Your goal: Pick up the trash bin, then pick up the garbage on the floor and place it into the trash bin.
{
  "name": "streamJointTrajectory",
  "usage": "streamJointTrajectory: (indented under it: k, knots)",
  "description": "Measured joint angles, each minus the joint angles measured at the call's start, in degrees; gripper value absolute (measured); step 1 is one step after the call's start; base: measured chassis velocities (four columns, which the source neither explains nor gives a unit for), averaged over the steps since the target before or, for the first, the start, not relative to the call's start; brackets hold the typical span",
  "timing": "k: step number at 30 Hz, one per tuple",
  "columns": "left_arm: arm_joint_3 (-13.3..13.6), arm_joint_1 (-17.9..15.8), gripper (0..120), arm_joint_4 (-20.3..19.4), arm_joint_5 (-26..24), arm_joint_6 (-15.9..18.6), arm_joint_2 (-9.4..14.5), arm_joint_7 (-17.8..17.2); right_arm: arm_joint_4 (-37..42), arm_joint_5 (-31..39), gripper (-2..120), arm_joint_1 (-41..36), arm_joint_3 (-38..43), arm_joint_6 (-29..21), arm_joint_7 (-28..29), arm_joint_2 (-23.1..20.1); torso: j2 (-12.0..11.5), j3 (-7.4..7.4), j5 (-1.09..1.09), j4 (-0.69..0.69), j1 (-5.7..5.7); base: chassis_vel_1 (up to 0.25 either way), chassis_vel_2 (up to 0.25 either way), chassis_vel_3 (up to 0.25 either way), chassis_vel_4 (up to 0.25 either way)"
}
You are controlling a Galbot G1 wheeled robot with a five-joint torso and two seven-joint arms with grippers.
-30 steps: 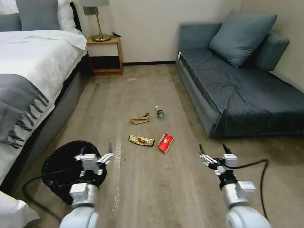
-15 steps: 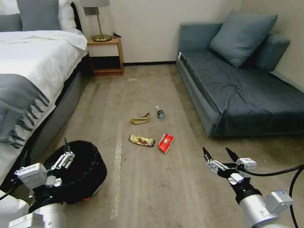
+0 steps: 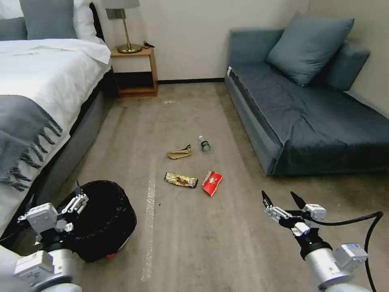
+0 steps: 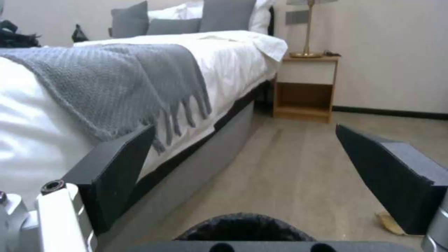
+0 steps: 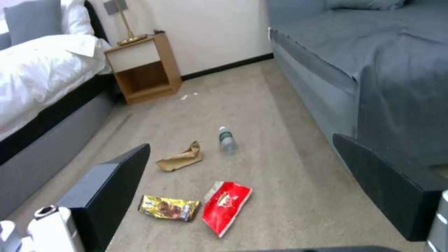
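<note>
The trash bin, black mesh with a black bag, stands on the carpet by the bed. My left gripper hovers open at its left rim; the left wrist view has the bin's rim just below the spread fingers. The garbage lies mid-floor: a gold-brown wrapper, a red-and-white wrapper, a tan paper scrap and a small bottle. My right gripper is open above bare carpet, right of and nearer to me than the red wrapper, pointing toward the litter.
A bed with a grey throw runs along the left. A wooden nightstand with a lamp stands at the far wall. A blue sofa lines the right side. A black cable trails from my right arm.
My left arm swung from over the bin's middle out to its left rim and higher. My right arm drew back and to the right a little. The litter has not moved.
</note>
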Motion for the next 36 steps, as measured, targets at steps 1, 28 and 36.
streamJointTrajectory:
  k: [1, 28, 36]
  knots:
    - [-0.02, -0.06, 97, 0.17, -0.22, 0.06, 0.11, -0.07, -0.2, -0.03, 100, 0.08, -0.01, 0.09, 0.02, -0.1, 0.0, 0.0, -0.04, 0.0, 0.0, 0.0, 0.0, 0.0, 0.0]
    - [-8.65, -5.35, 93, 14.63, -25.39, 13.18, 10.12, -6.86, -3.56, -1.72, 100, 0.94, -0.4, 1.91, 0.06, 0.66, 0.0, 0.0, -0.03, 0.0, 0.0, 0.0, 0.0, 0.0, 0.0]
    - [-11.64, -6.75, 93, 13.62, -35.85, 20.06, 11.41, -7.59, -4.92, -2.63, 100, 1.4, -0.56, 2.41, 0.02, 1.17, 0.0, 0.0, -0.03, 0.01, 0.0, 0.0, 0.0, 0.0, 0.0]
